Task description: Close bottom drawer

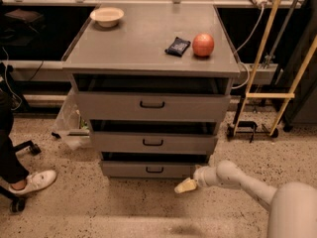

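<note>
The bottom drawer (148,169) is the lowest of three grey drawers, with a flat grey front and a small black bar handle. It stands slightly pulled out, with a dark gap above its front. My gripper (185,186) has pale yellowish fingers and sits low over the floor, just in front of the drawer's right corner. It is at the end of my white arm (233,177), which comes in from the lower right.
The middle drawer (152,143) and top drawer (151,105) are also slightly open. On the cabinet top lie a bowl (107,16), a dark packet (177,46) and a red apple (203,44). A person's leg and shoe (33,181) are at the left. A wooden frame (267,95) stands at the right.
</note>
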Robot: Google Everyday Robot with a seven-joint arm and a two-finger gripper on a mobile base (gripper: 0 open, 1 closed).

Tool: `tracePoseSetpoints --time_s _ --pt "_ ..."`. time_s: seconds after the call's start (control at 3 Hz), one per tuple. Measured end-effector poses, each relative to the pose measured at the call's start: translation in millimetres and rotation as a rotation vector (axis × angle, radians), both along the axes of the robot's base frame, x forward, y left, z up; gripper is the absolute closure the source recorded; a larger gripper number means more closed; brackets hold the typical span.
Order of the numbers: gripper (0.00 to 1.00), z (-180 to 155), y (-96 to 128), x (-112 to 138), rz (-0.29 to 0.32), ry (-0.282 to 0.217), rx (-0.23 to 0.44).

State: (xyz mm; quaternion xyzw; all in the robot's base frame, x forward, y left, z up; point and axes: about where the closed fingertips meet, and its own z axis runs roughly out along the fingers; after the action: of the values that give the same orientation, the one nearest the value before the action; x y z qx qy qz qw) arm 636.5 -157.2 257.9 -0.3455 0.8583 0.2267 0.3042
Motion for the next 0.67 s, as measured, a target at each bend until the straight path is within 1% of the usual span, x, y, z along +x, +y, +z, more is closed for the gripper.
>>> tracePoseSetpoints --time_s 0.33,0.67 --pt "0.00 -8 15 20 0.102 0.017 -0.007" --pt "0.00 -15 37 46 0.179 0.075 -0.001"
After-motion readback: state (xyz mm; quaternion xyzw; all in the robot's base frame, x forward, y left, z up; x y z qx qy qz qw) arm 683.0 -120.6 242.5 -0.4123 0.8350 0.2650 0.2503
